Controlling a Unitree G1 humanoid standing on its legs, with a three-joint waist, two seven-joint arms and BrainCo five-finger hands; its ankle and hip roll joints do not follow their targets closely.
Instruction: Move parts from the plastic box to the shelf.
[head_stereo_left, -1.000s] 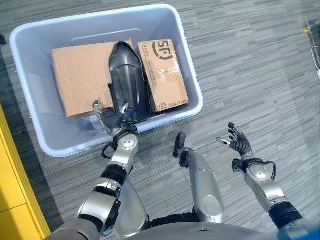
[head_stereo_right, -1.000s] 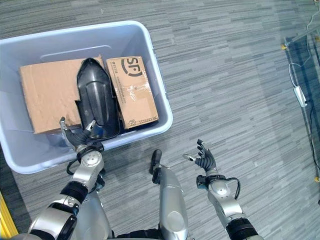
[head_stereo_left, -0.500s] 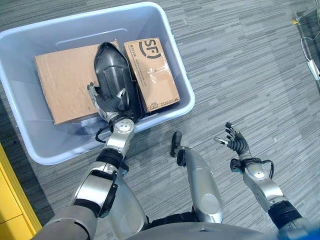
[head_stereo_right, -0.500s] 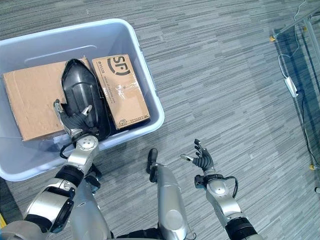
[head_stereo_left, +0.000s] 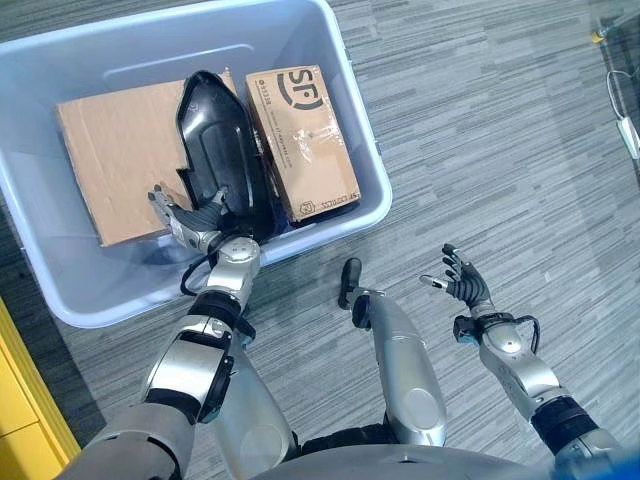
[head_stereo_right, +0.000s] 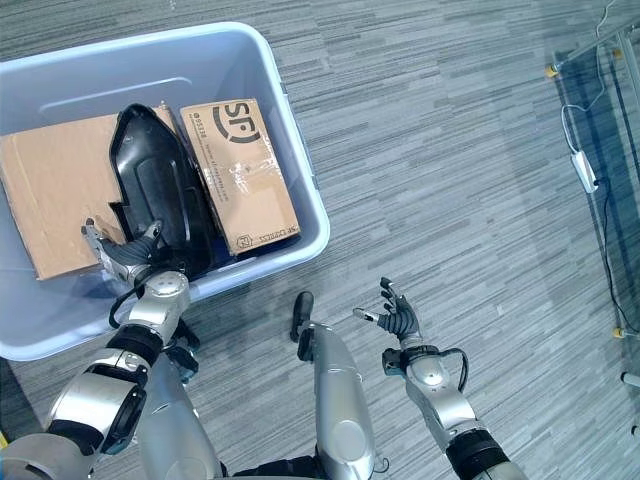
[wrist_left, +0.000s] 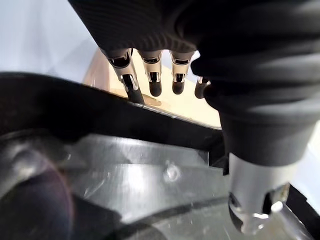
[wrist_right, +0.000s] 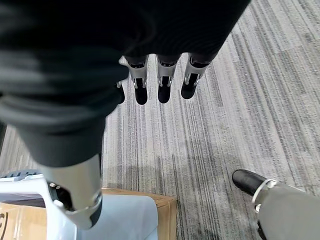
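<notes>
A pale blue plastic box (head_stereo_left: 150, 50) stands on the floor with a long black moulded part (head_stereo_left: 220, 140) lying in it. The part rests between a flat brown carton (head_stereo_left: 115, 165) and a smaller printed carton (head_stereo_left: 300, 140). My left hand (head_stereo_left: 195, 228) reaches over the box's near wall to the part's near end. In the left wrist view its straight fingers (wrist_left: 152, 75) lie past the part's black edge (wrist_left: 100, 115), and the thumb (wrist_left: 250, 200) sits on the shiny inner side. My right hand (head_stereo_left: 462, 292) hovers open over the carpet to the right of the box, holding nothing.
Grey striped carpet (head_stereo_left: 500, 120) surrounds the box. A yellow edge (head_stereo_left: 20, 400) runs along the lower left. At the far right a white power strip and cable (head_stereo_right: 585, 165) lie near a metal frame leg (head_stereo_right: 600, 45).
The camera has shifted. My left hand has shifted only a little at the black part's near left edge. The right hand has hardly moved.
</notes>
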